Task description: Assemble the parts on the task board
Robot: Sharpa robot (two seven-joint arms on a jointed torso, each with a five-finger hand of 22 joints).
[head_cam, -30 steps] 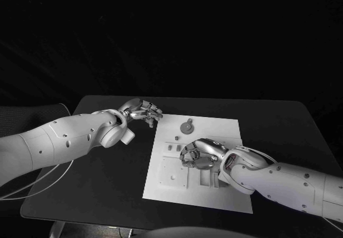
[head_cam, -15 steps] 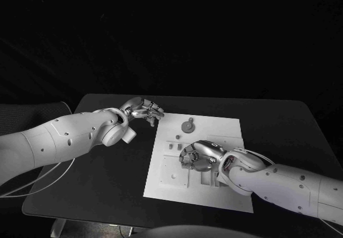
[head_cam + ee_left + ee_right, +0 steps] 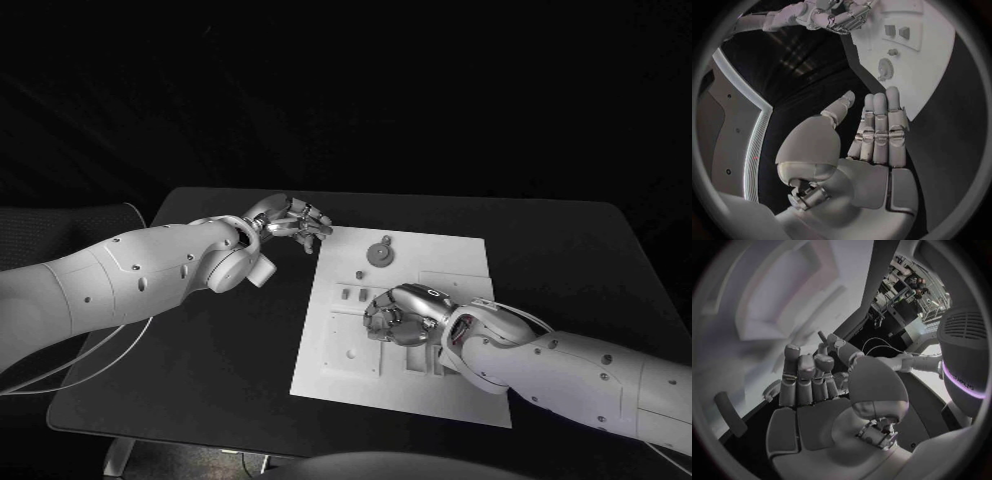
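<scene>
right hand (image 3: 404, 312) sits low over the middle of the task board (image 3: 450, 258), fingers curled down toward the board surface; whether it pinches a part or just presses on one cannot be told, the fingertips hide whatever is under them. in the right wrist view the same hand (image 3: 807, 380) shows its fingers side by side and bent toward the board, nothing visibly between them. left hand (image 3: 289, 225) hovers over the black table (image 3: 562, 240) just off the board's far left corner, fingers loosely apart, holding nothing; the left wrist view shows that hand (image 3: 873, 135) with fingers straight and together, thumb apart, palm bare. a round part (image 3: 378, 256) with a small tab stands on the board's far end, apart from both hands, between them. small slotted recesses (image 3: 351, 295) lie just on the near side of the right hand on the board. step in hand, as a guess: right hand is seating or picking a piece at the board's centre fixtures. next move likely calls for a fine, straight push or lift there without dragging across neighbouring slots, board kept from sliding; left hand is near enough to steady the board's corner.
</scene>
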